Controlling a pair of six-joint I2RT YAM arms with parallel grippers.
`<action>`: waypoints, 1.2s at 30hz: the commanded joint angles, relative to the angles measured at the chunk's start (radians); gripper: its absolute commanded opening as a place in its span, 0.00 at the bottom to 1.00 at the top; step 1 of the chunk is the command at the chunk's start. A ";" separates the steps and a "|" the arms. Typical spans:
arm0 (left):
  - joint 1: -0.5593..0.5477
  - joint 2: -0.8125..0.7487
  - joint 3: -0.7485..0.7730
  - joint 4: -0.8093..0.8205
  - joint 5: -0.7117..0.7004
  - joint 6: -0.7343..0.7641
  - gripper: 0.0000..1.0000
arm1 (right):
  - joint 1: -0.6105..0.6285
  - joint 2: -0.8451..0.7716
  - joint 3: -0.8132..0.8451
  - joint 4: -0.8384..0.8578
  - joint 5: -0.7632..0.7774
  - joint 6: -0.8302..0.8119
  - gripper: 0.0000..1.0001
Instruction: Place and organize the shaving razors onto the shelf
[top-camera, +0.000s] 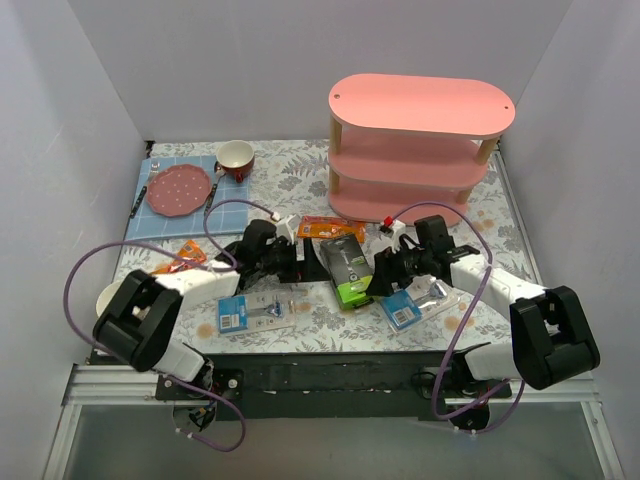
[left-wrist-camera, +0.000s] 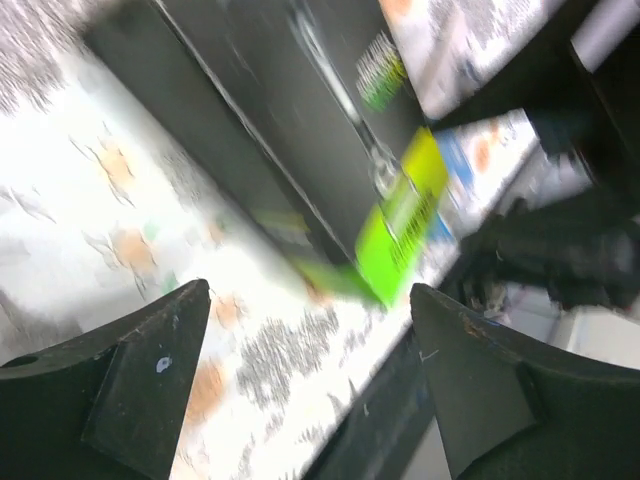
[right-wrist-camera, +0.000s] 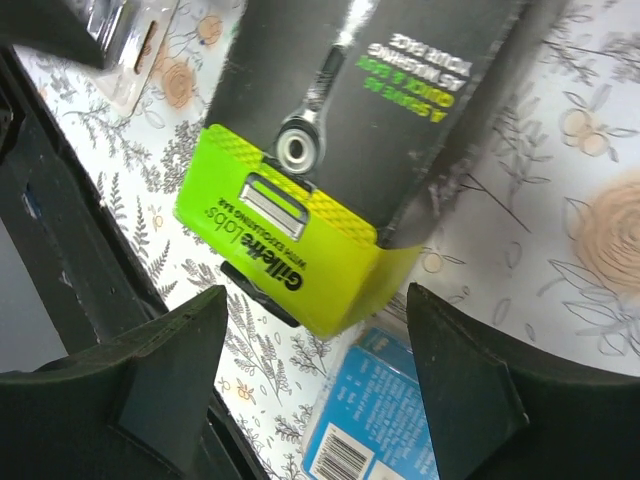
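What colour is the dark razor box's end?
Razor box end is lime green; clearest in right wrist view.

The left hand (left-wrist-camera: 308, 290) and right hand (right-wrist-camera: 317, 290) flank the dark grey box (top-camera: 345, 268); shelf (top-camera: 420, 105) tiers lie open.

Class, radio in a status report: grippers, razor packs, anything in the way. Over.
Left gripper open, right gripper open, either side of the grey-green razor box. No packs seen on shelf. Blue blister pack lies close beside the box.

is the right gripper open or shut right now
Open. In the right wrist view the right gripper has its fingers wide apart, and the dark grey razor box shows in the gap, not clamped.
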 joint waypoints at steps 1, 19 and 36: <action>0.014 -0.176 -0.138 0.003 0.180 -0.056 0.78 | -0.048 -0.008 -0.011 0.040 0.015 0.071 0.79; -0.210 0.077 -0.200 0.409 0.088 -0.436 0.61 | -0.044 0.053 -0.138 0.244 -0.154 0.385 0.62; -0.213 0.258 -0.046 0.275 -0.038 -0.473 0.38 | -0.039 0.006 -0.213 0.380 -0.194 0.526 0.64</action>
